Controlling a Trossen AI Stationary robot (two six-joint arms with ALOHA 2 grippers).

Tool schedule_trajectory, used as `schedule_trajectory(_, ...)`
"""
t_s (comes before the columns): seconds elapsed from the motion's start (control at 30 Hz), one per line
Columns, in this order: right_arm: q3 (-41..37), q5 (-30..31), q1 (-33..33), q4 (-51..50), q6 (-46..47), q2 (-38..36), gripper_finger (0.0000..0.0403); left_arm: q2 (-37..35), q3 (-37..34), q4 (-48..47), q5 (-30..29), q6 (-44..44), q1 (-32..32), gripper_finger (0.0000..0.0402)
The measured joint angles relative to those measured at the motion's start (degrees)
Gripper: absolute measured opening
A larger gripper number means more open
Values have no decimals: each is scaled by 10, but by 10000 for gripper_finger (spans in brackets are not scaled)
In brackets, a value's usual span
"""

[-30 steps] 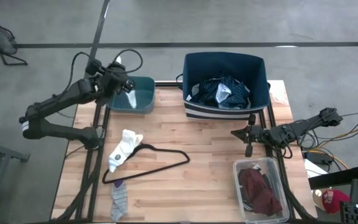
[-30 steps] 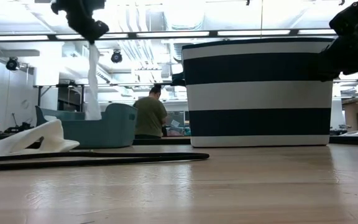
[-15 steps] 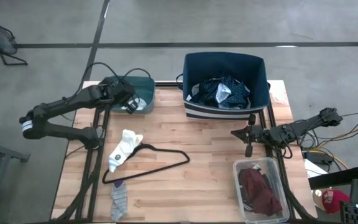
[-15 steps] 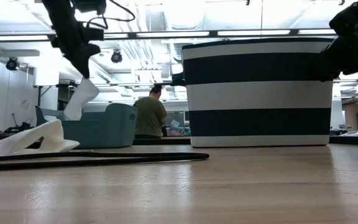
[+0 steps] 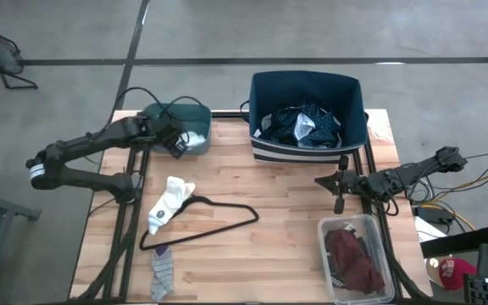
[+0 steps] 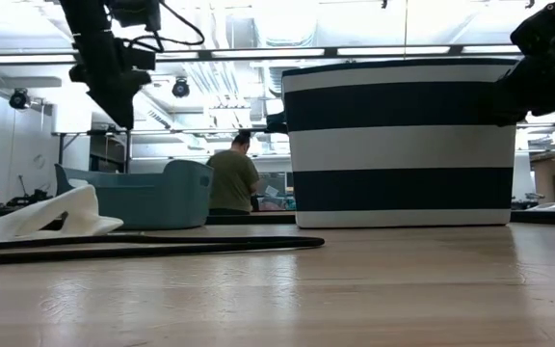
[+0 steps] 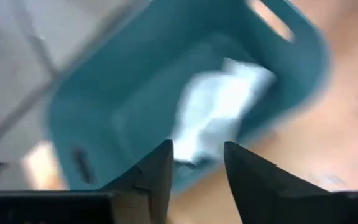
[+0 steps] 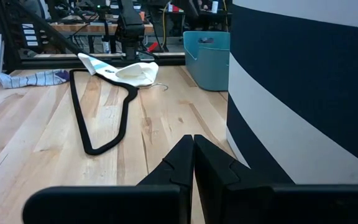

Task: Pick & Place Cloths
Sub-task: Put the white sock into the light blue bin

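Note:
My left gripper (image 5: 177, 141) hangs open over the teal bin (image 5: 195, 121) at the table's far left, also in the low view (image 6: 123, 108). Through its spread fingers a white sock (image 7: 219, 109) lies in the bin, apart from them. A second white sock (image 5: 169, 202) and a grey sock (image 5: 163, 273) lie flat on the table by the black hanger (image 5: 202, 222). A navy patterned top (image 5: 305, 125) fills the striped basket (image 5: 261, 148). A maroon piece (image 5: 354, 261) lies in the clear container (image 5: 324, 227). My right gripper (image 5: 340, 191) waits shut at the right.
The hanger (image 8: 98, 118) lies across the table's middle left, its hook by the white sock (image 8: 129, 70). The striped basket (image 6: 403, 145) stands tall at the far middle. A person stands in the room behind the table (image 6: 231, 178). Bare wood lies between hanger and clear container.
My left gripper has come down over the teal bin with a white sock hanging from it, then opened and let go. The sock has dropped and now lies in the bin, out of the low view.

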Motion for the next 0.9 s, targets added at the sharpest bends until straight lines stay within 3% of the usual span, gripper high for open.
schedule_trajectory(0.17,0,0,0,0,0,0,8,-13,-9,-17,203,6,-19,173)
schedule_trajectory(0.27,0,0,0,0,0,0,8,-23,-26,-39,281,8,-51,174)
schedule_trajectory(0.6,0,0,0,0,0,0,8,-34,-122,-51,295,-20,-179,174)
schedule_trajectory(0.9,0,0,0,0,0,0,8,-34,-227,71,285,-31,-194,175)
